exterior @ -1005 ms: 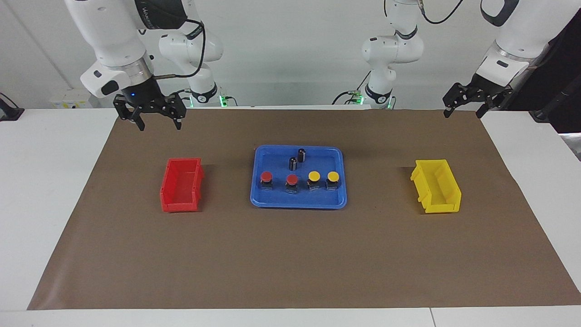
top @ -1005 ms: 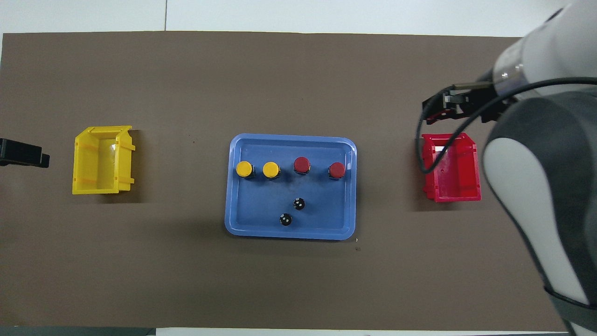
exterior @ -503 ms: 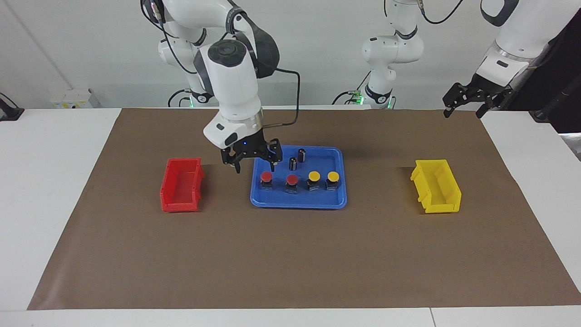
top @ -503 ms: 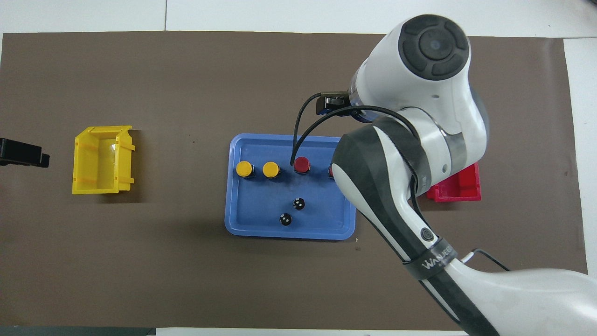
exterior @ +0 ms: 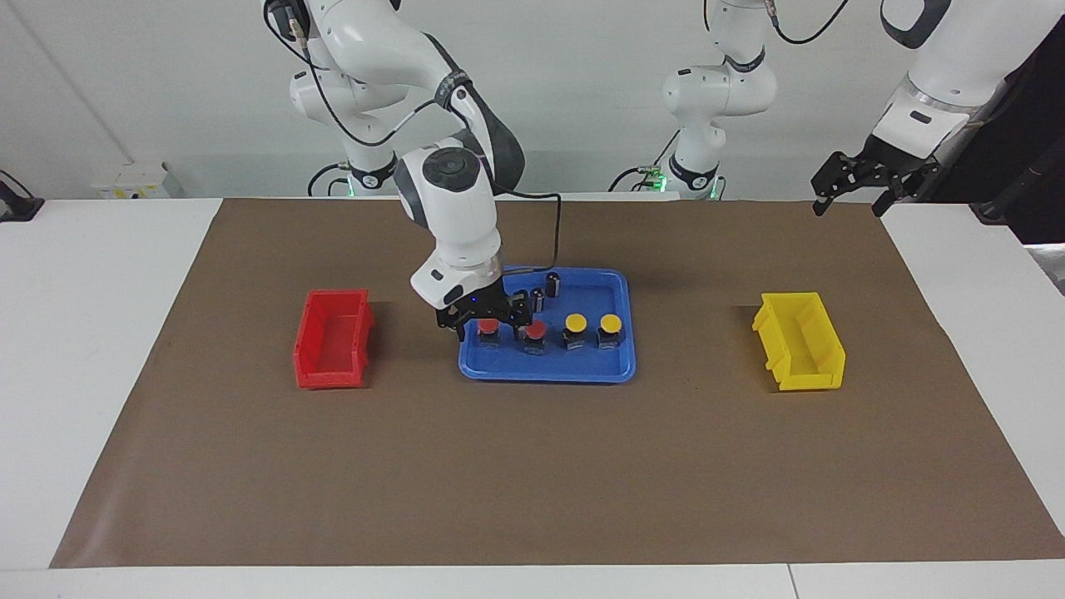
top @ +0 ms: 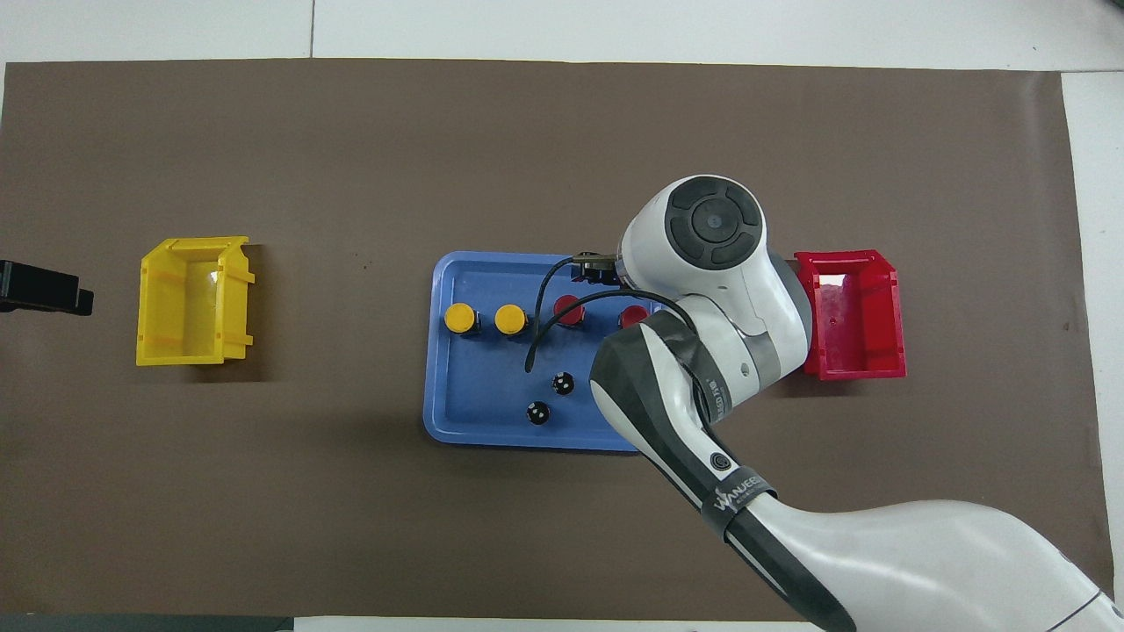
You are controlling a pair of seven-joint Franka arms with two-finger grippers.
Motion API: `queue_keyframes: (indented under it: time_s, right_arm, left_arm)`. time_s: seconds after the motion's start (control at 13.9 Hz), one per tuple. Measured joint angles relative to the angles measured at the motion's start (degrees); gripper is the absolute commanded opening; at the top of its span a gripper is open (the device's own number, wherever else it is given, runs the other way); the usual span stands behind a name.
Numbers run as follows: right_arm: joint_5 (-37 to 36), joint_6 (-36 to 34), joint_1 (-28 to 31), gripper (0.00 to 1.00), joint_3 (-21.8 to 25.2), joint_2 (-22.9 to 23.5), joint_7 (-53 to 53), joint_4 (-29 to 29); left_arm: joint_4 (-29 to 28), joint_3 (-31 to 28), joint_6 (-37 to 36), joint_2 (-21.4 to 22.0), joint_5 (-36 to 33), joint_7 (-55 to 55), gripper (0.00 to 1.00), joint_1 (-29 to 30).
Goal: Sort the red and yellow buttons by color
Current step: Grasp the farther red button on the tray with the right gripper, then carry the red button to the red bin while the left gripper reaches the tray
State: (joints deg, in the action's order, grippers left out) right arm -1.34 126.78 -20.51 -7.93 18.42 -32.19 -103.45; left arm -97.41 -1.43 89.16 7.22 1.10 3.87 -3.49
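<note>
My right claw (exterior: 487, 320) hangs wide open above and a little to one side of the end red button (exterior: 488, 325) in the blue tray (exterior: 545, 370), so I'd sink squarely over it, pinch its blocky base without nudging the 2nd red button (exterior: 535, 331) beside it; left claw (exterior: 857, 185) waits, open.

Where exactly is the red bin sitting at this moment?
The red bin sits on the brown mat toward the right arm's end of the table, beside the blue tray.
</note>
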Motion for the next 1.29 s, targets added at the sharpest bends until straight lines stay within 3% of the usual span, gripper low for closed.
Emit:
queue_keyframes:
  time_s: [0.14, 0.72, 1.01, 1.29]
  right_arm:
    - [0.0, 0.5, -0.1, 0.82, 0.0, -0.1, 0.0, -1.8]
    - [0.0, 2.3, -1.3, 0.58, 0.0, -0.5, 0.0, -6.5]
    - [0.0, 2.3, -1.4, 0.29, 0.0, -0.7, 0.0, -7.1]
    - [0.0, -3.6, -0.7, 0.28, 0.3, -1.3, 0.0, -2.9]
  left_arm:
    - [0.0, 0.0, 0.0, 0.0, 0.0, 0.0, 1.0, 0.0]
    - [0.0, 0.6, -0.1, 0.0, 0.0, 0.0, 1.0, 0.0]
    - [0.0, 0.3, -0.6, 0.0, 0.0, 0.0, 1.0, 0.1]
    - [-0.1, 0.2, -1.1, 0.3, 0.0, -0.3, 0.99, 0.2]
